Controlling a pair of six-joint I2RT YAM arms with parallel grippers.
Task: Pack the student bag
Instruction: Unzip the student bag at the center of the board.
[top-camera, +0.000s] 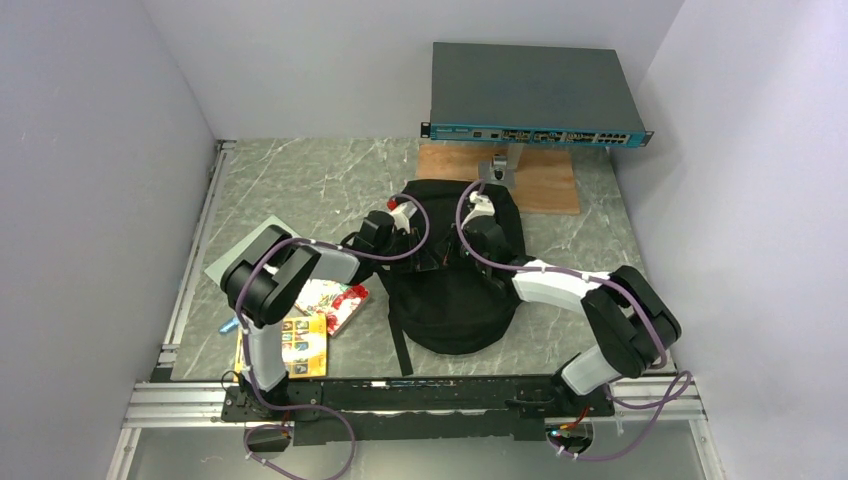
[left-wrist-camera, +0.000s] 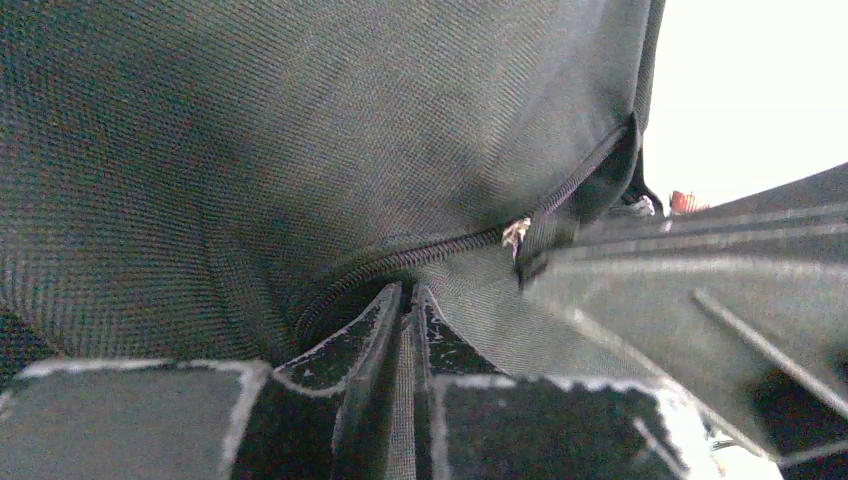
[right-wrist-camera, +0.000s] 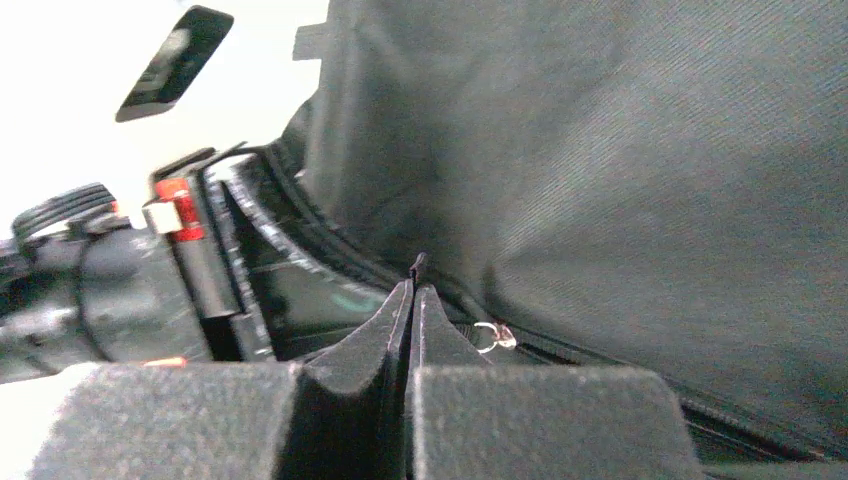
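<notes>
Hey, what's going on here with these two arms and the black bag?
Both arms are working on the student bag, lying on the table. The left gripper pinches its fabric beside the zipper; the right gripper is closed on what looks like a small black tab at the zipper. Colourful booklets lie beside the bag, unpacked.

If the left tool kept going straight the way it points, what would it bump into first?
The student bag: its zipper lies just ahead of the left tool, black fabric behind. Probably touching; depth is unclear.

Grey box (top-camera: 530, 90), apparently raised, behind backpack (top-camera: 450, 310)
</notes>
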